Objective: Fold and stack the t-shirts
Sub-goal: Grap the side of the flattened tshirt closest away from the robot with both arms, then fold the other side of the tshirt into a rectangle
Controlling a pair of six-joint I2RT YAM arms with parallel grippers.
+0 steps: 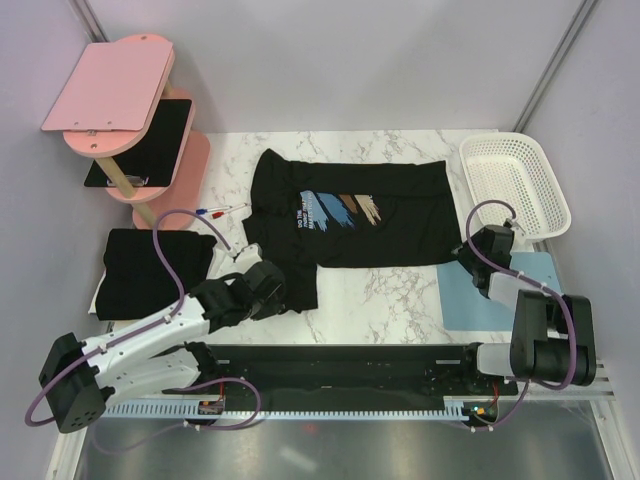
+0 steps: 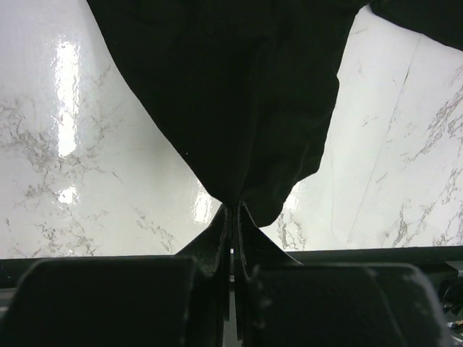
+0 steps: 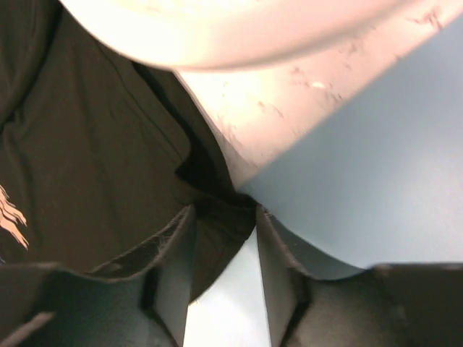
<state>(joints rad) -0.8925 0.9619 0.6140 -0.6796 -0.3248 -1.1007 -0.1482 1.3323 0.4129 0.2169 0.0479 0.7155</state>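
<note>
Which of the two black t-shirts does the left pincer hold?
The printed t-shirt spread in the middle; the left pincer is shut on its near edge. The plain t-shirt lies folded at the left, untouched.

You are working on a glossy white marble-patterned tabletop (image 1: 390, 290) veined in grey. Behind it and to either side you have plain pale lilac walls (image 1: 350, 60). A slim grey metal strut (image 1: 105, 25) slants up at the back left corner, and a second grey metal strut (image 1: 555, 50) at the back right. At the table's back left corner stands a tiered pink shelf stand (image 1: 105, 85), its flat boards rounded at the ends and carried on a light wooden post (image 1: 125, 185). Beyond the table's near edge lies a dull grey metal sheet (image 1: 330, 450). The light is soft and even. In the left wrist view you can see bright streaks of reflected light (image 2: 65, 94) on the marble.
</note>
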